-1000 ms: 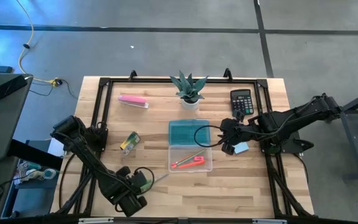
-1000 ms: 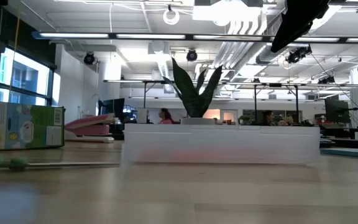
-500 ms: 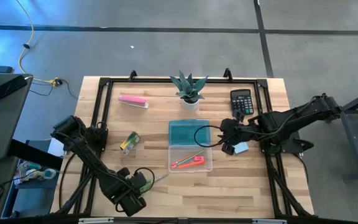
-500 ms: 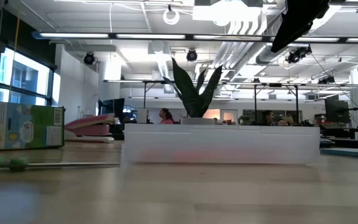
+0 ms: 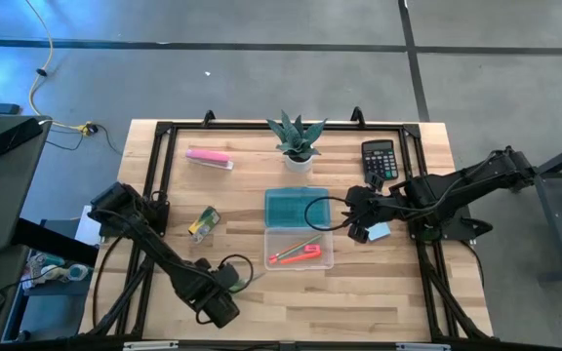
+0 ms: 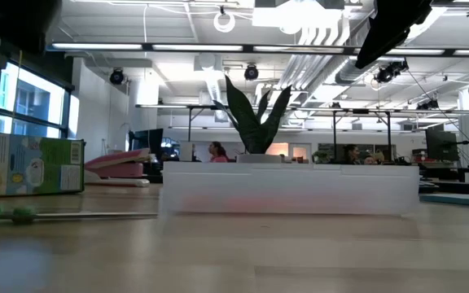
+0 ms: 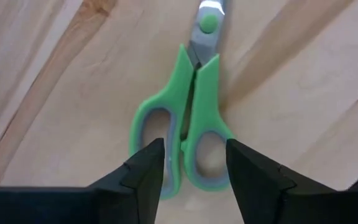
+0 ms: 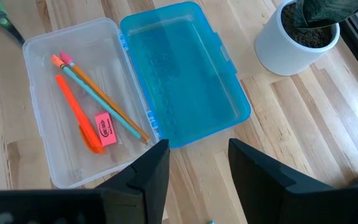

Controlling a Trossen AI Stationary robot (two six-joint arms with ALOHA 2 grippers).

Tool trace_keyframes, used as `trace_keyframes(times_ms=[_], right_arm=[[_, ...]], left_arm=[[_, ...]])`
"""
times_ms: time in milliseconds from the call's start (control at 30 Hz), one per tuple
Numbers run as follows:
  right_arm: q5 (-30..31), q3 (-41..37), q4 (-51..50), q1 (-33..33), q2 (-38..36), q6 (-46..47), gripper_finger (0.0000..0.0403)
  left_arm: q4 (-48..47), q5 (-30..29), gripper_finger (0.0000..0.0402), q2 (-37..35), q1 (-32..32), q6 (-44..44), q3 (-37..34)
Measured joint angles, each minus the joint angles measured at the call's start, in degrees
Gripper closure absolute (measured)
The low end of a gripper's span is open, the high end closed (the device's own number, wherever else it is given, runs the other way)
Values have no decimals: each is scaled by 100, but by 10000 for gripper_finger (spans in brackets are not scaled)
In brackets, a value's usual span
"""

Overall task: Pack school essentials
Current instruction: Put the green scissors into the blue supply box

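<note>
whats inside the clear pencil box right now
In the clear pencil box: an orange pencil, a green pencil, a red-orange pen and a pink eraser. Nothing in it looks covered.

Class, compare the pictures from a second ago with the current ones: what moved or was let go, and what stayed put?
The left gripper has opened over the green-handled scissors, which lie on the table, and the left arm has shifted slightly toward the table's middle. The right gripper stayed open above the pencil case; its contents and everything else are unchanged.
</note>
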Motion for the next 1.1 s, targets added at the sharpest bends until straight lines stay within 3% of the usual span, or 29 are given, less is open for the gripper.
trace_keyframes(times_ms=[700,1000,1100], right_arm=[[-8,0,2,0,0,2,247],[-8,0,0,0,0,104,247],[-8,0,0,0,-1,104,247]], left_arm=[[45,352,269,568,-29,60,28],[58,335,341,758,-27,196,52],[50,296,342,748,-46,196,47]])
